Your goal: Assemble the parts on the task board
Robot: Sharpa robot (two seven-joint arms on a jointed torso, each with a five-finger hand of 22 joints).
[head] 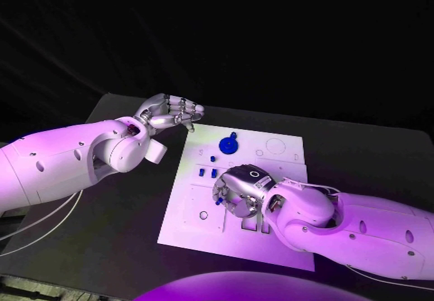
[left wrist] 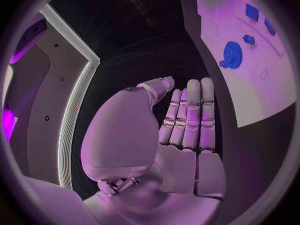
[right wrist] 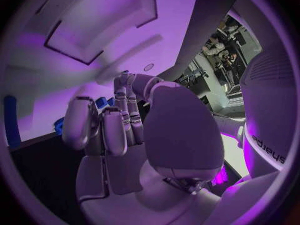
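Right hand (head: 243, 191) pinches 1 blue part (head: 218, 201) over task board (head: 290, 166) — left hand (head: 172, 113) released, holding nothing.

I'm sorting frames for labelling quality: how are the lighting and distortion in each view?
Head view: purple light washes the board and both arms, the room behind is black, and the right hand shades the board under it. Left wrist view: fisheye bends the board's edges; the left hand is evenly lit. Right wrist view: the board glares pale violet behind the hand.
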